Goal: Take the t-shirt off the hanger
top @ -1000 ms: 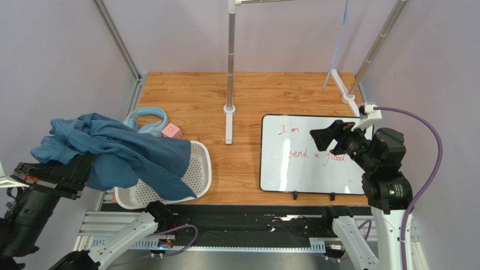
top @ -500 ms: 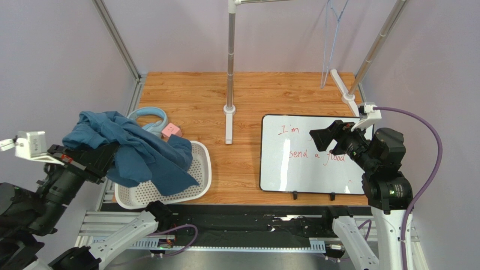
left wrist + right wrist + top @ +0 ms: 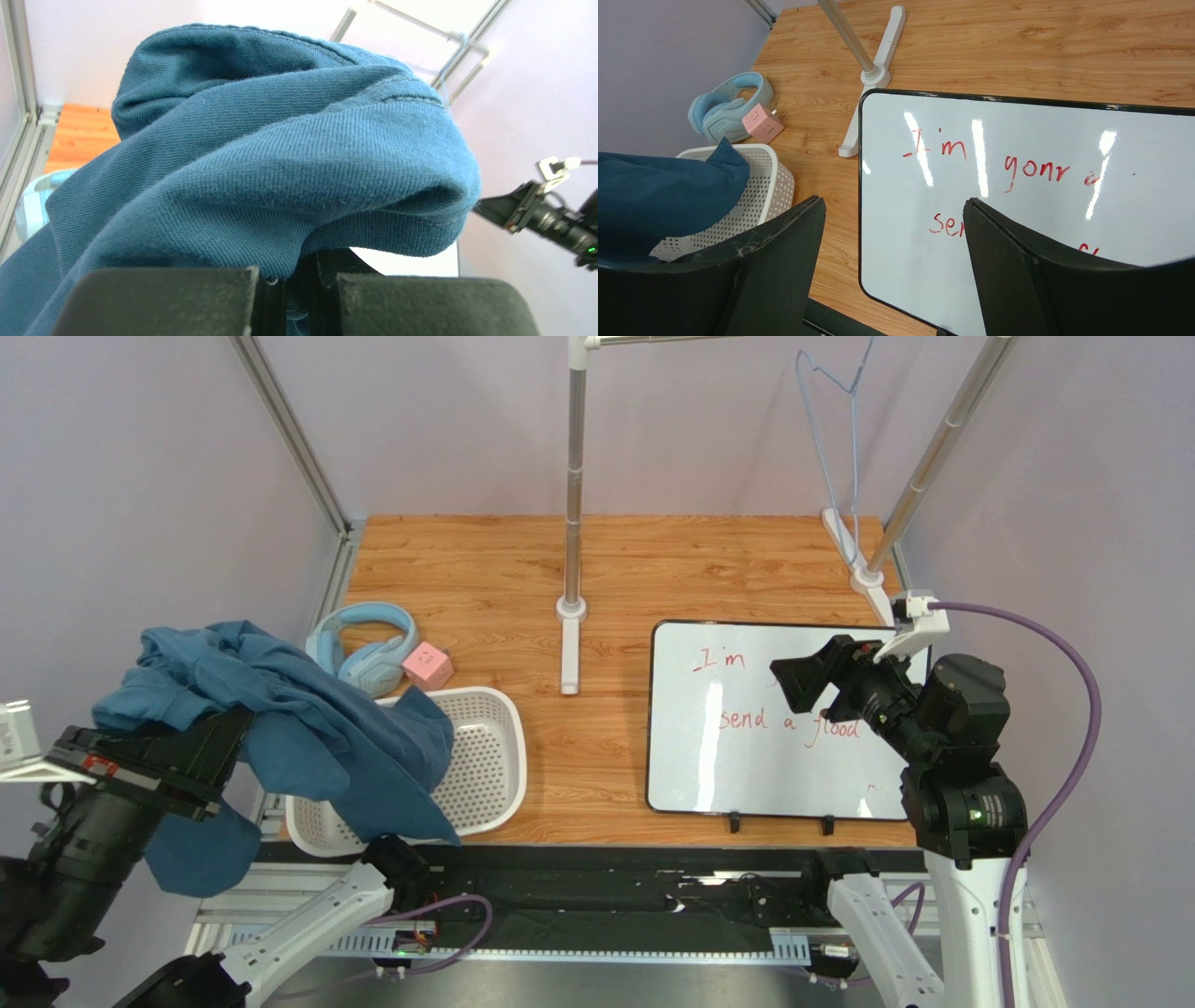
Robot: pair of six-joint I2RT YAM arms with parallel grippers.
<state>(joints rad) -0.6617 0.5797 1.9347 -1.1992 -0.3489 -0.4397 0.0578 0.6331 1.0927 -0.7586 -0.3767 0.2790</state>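
Note:
The dark teal-blue t-shirt (image 3: 302,735) hangs bunched from my left gripper (image 3: 232,732) at the left, draped over the near-left part of the white basket (image 3: 484,756). In the left wrist view the shirt (image 3: 281,161) fills the frame and my left gripper (image 3: 298,280) is shut on a fold of it. The thin pale-blue hanger (image 3: 831,420) hangs bare from the rack at the back right, clear of the shirt. My right gripper (image 3: 800,679) is open and empty above the whiteboard (image 3: 758,721), as the right wrist view (image 3: 892,231) shows.
Pale-blue headphones (image 3: 362,647) and a pink cube (image 3: 428,667) lie behind the basket. A grey rack pole (image 3: 574,476) stands on a white foot at mid-table, a slanted pole (image 3: 933,455) at the back right. The whiteboard (image 3: 1032,189) bears red writing.
My left gripper has swung left and back toward the near edge with the shirt, uncovering more of the basket. The bare hanger has swung on the rack. The right arm has not moved.

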